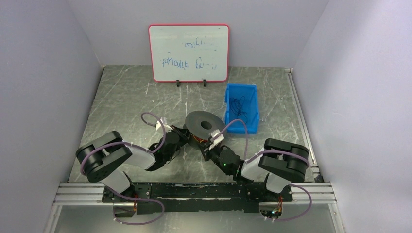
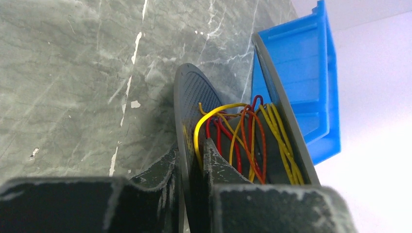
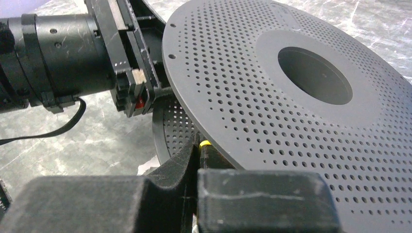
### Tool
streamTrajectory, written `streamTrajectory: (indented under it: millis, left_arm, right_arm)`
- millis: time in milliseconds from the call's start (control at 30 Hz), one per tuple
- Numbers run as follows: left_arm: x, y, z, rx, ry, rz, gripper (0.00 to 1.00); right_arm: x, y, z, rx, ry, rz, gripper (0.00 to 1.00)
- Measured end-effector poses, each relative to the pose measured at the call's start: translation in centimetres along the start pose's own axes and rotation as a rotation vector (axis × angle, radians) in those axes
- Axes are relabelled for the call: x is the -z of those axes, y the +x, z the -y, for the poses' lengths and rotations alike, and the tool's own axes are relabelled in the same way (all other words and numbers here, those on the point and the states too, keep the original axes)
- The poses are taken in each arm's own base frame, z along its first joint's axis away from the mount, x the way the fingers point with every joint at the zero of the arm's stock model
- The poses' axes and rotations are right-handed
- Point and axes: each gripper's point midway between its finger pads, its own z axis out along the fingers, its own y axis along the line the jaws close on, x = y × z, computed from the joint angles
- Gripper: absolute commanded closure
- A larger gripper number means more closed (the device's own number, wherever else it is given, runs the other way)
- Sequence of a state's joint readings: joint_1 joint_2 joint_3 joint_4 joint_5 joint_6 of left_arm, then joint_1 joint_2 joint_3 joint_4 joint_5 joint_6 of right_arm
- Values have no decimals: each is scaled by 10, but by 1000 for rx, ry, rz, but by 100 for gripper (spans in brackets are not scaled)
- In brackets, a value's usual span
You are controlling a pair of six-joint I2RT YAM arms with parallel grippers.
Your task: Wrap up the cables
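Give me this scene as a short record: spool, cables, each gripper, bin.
spool: grey perforated reel, mid-table between both arms
cables: yellow, orange and red strands loose between its flanges
left gripper: shut on one flange's edge
right gripper: shut under the upper flange, pinching a yellow cable end
bin: blue, beside the spool, thin dark wires inside

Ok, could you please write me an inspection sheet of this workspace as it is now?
Surface: grey marbled table, scratched.
Job's things: perforated grey spool, mid-table; red, yellow, orange cables between its flanges.
Clutter: blue bin holding dark wires, right of spool.
Claws: left claw shut on a spool flange; right claw shut on a yellow cable end.
Cables: purple hoses loop over both arms.
Surroundings: whiteboard at back; plain walls on three sides.
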State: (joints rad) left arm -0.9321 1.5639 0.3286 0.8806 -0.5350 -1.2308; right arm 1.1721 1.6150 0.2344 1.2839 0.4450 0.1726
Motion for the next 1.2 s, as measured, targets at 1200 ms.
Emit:
streamTrajectory:
  millis: [1200]
  left_arm:
    - [78,103,-9,-280,103,-588,48]
  right_arm:
    - [-17,17,9,-117,24,-7,100]
